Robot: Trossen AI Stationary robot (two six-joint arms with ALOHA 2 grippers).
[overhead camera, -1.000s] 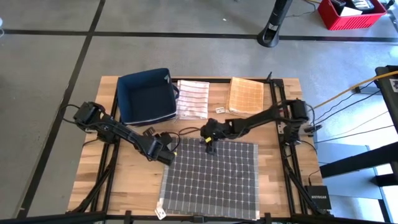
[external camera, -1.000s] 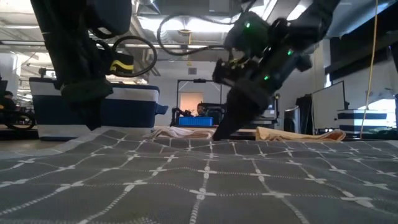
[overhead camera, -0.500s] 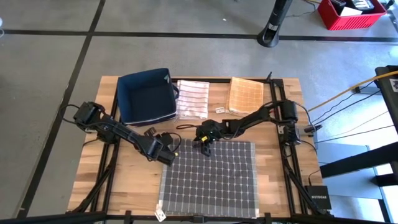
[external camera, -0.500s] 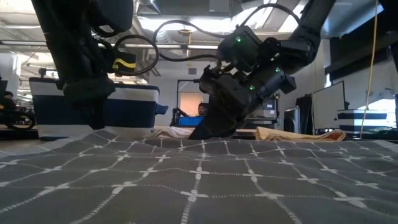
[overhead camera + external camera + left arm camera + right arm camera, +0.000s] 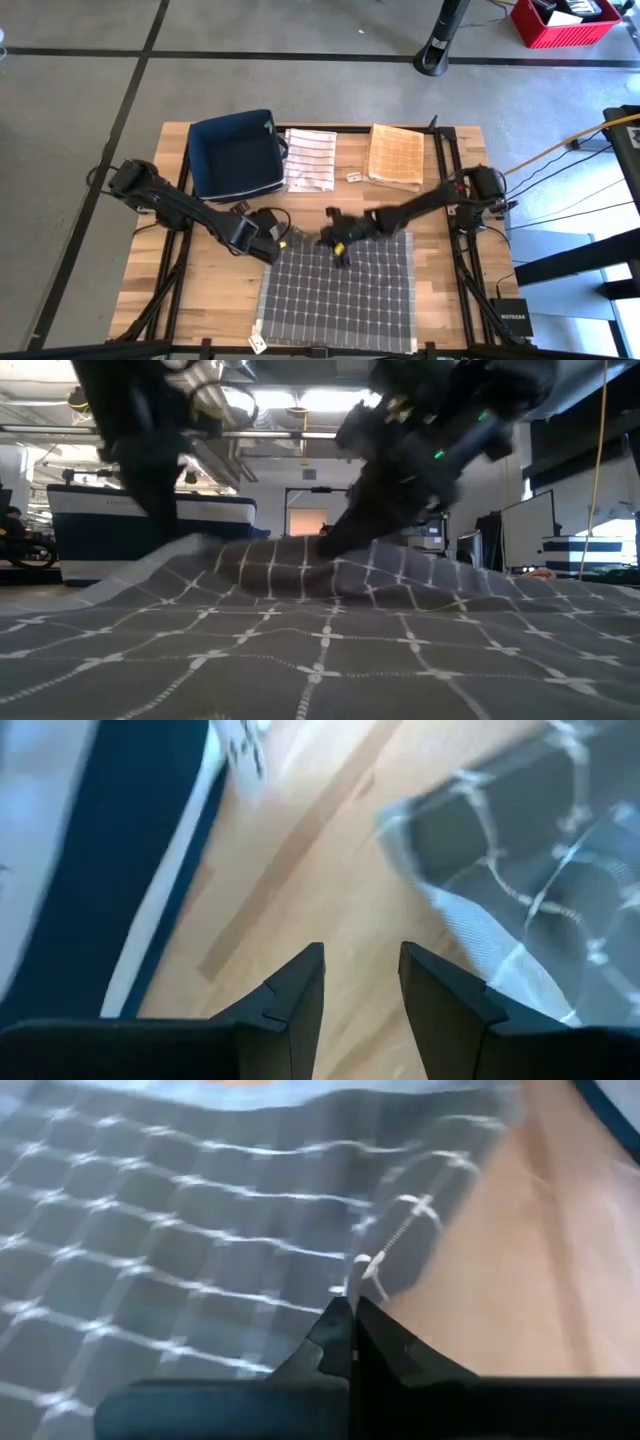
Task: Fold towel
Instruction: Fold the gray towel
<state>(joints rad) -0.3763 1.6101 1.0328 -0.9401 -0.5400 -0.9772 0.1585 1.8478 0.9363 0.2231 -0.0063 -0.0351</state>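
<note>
towel (image 5: pixel 340 285) far edge pinched in my right claw (image 5: pixel 338 247) | left claw (image 5: pixel 272 243) narrowly parted beside its corner, gripping nothing

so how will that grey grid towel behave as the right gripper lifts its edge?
Likely floppy: the grey grid towel already humps and creases where the right gripper pinches it. Probably light, since a single pinch raises the far edge. It may drag rather than slide stiffly.
</note>
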